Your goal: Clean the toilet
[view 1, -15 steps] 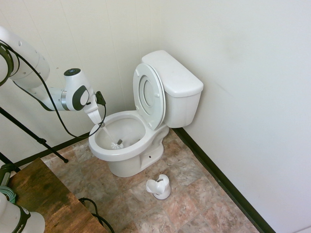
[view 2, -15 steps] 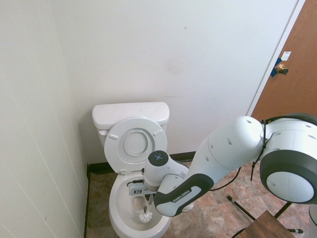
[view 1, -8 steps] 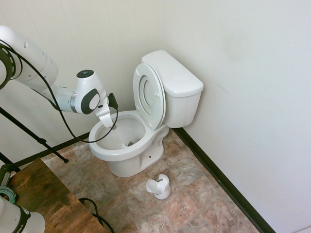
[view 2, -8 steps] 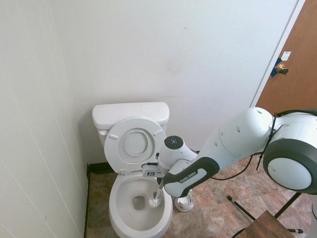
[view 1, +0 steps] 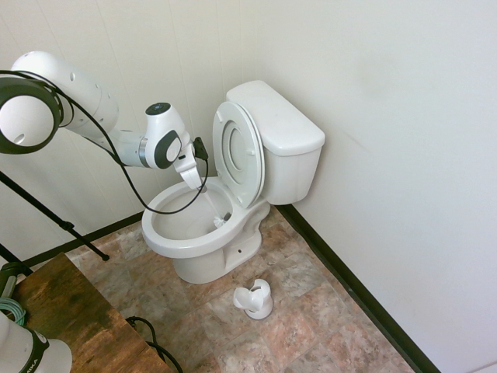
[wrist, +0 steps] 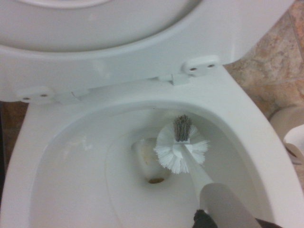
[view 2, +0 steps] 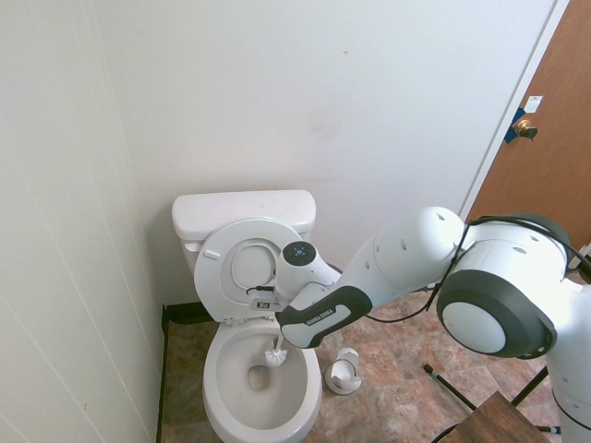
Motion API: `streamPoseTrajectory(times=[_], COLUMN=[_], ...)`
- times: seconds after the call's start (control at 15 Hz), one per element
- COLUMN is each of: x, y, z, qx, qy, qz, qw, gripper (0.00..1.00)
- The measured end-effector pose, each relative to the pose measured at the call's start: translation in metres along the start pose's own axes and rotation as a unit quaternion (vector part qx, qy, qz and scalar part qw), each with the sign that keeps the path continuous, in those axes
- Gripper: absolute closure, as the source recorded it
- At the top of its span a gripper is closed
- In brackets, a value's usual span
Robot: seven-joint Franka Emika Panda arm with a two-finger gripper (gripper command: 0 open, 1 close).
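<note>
Floor, near: brush holder point(view 1: 254, 299) stands apart from bowl base | gripper point(view 1: 192, 172): fingers clamped on toilet brush point(wrist: 181, 148), bristle head inside bowl beside drain | toilet point(view 1: 203, 241): against far wall, seat and lid raised upright against tank | door point(view 2: 547, 138): far right.

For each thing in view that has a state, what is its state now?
toilet: seat and lid raised, leaning against the tank; bowl open.
toilet brush: held by the gripper, head down inside the bowl.
gripper: shut on the brush handle, pointing down.
brush holder: empty, on the floor beside the toilet.
door: closed.
</note>
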State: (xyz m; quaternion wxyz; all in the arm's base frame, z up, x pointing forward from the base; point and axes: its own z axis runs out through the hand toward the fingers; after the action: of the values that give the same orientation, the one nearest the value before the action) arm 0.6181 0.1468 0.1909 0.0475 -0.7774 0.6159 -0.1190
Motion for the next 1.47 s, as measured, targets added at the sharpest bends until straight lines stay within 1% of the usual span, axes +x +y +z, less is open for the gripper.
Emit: streamPoseTrajectory(times=[0.4,0.6,0.73,0.87,1.0,1.13,1.27,1.47], x=[-0.049,-0.06,-0.061,-0.067,-0.079,-0.081,-0.066,-0.024], y=[-0.025,-0.024,-0.019,-0.008,0.004,0.014,0.025,0.046], z=[0.004,0.001,-0.012,-0.042,-0.088,-0.136,-0.182,-0.245], qx=[0.01,0.006,0.002,0.0,0.001,0.011,0.02,0.031], qy=[-0.001,-0.001,-0.003,-0.012,-0.023,-0.022,-0.014,-0.003], qz=[-0.013,-0.017,-0.018,-0.023,-0.035,-0.047,-0.044,-0.021], qw=[1.0,1.0,1.0,1.0,0.999,0.999,0.999,0.999], gripper=[1.0,1.0,1.0,1.0,1.0,1.0,1.0,1.0])
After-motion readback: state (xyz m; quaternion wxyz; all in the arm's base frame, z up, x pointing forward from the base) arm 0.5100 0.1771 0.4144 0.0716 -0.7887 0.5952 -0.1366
